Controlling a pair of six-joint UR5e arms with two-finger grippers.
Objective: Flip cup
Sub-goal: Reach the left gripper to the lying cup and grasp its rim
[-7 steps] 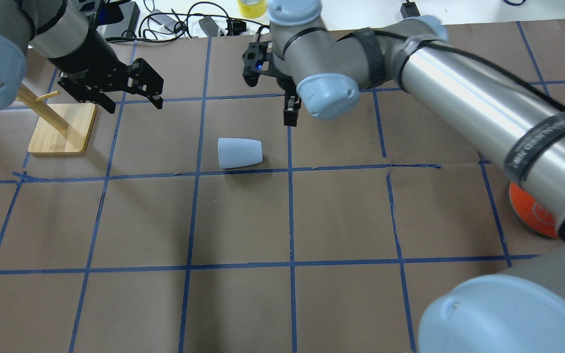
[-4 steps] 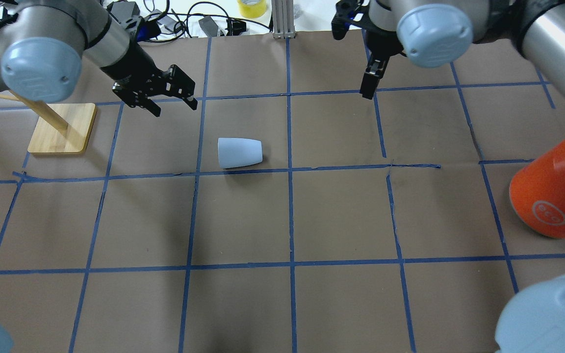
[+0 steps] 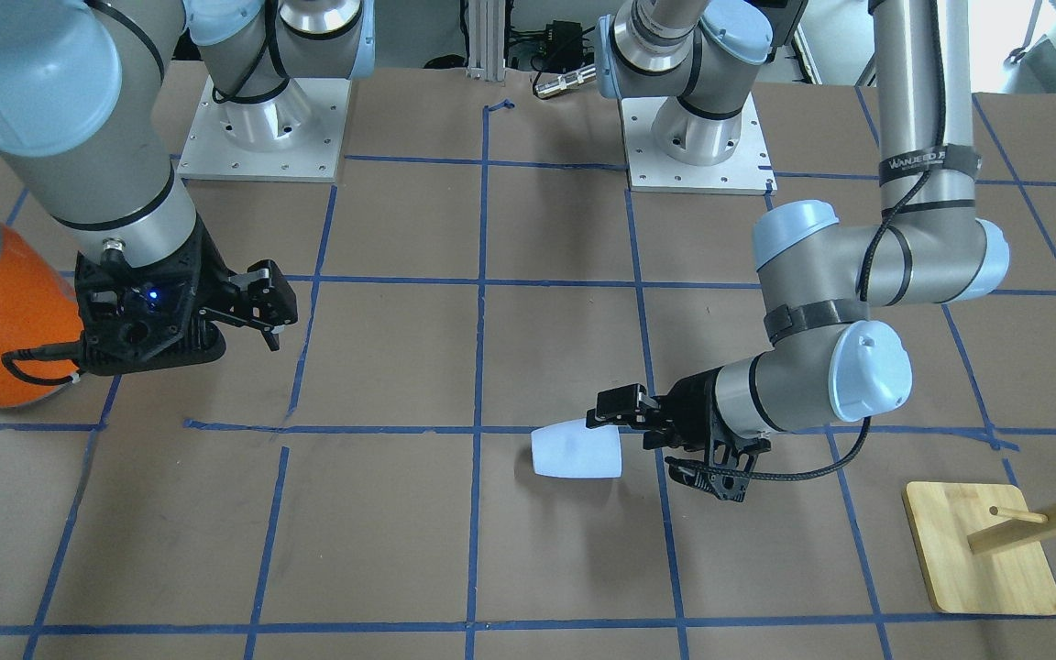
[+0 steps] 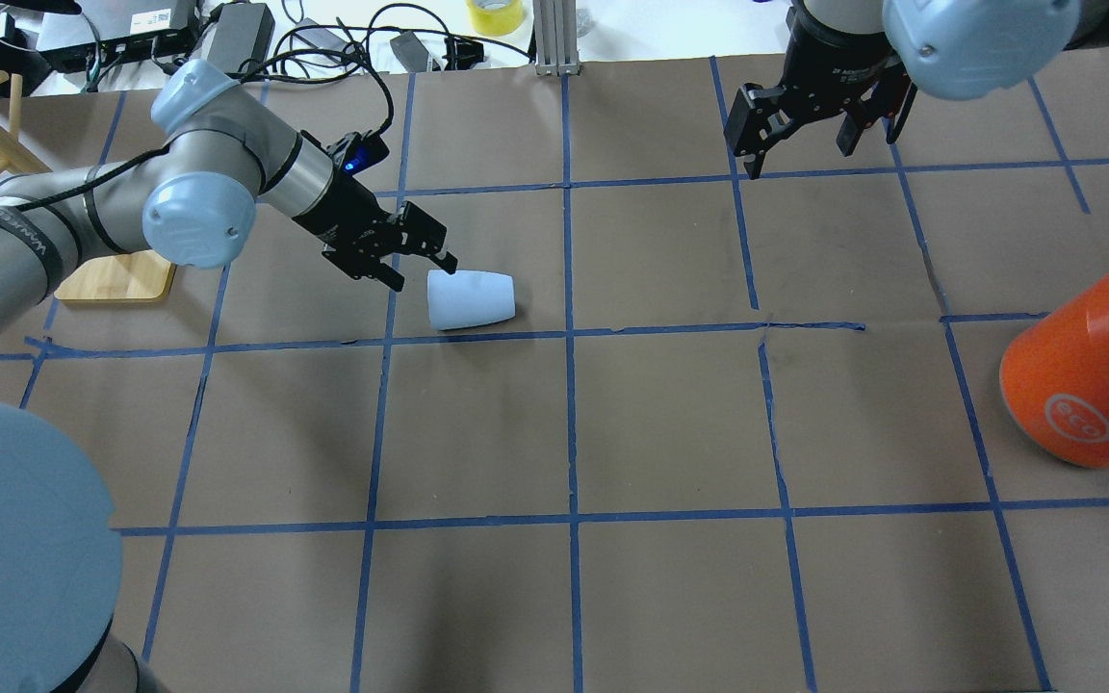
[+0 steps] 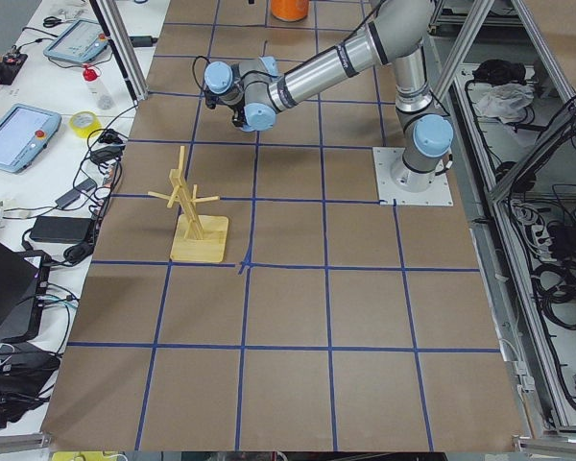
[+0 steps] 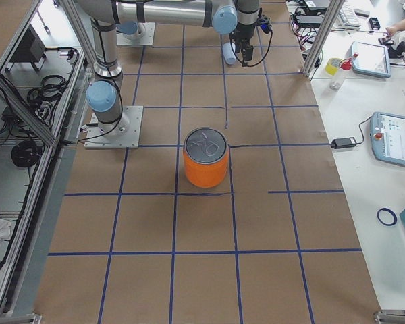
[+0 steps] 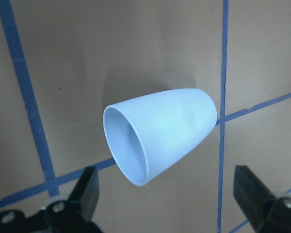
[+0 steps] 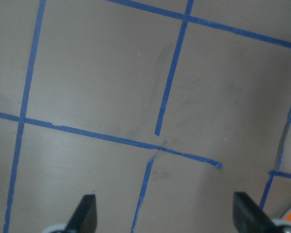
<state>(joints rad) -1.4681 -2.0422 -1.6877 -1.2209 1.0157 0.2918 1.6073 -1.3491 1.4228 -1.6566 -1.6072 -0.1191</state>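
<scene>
Presently, the cup (image 4: 471, 299) lay on its side on the brown-papered table (image 4: 670, 423), near the middle of the work area and just above a blue tape line in the overhead view. Its open rim faced the left arm and its narrower closed end pointed the other way. The left gripper (image 4: 423, 272) was low and just beside the rim end, its jaws apart. The left wrist view showed the cup ahead of the two fingers and not yet between them, and no contact was evident. The right gripper (image 4: 798, 154) hung well apart from the cup over the far side of the table, jaws apart and empty; its wrist view showed paper, tape and an edge of the orange can. An orange can (image 4: 1084, 385) stood well clear at the robot's right, and a wooden stand (image 3: 982, 550) at its left. Assessment: the task was at the approach stage, with nothing of the flip itself done. Outstanding were closing the fingers on the cup, lifting it, turning it and setting it down standing. One risk was noted: the smooth, tapered wall could roll or slip away if a finger nudged it before both sides were engaged.
</scene>
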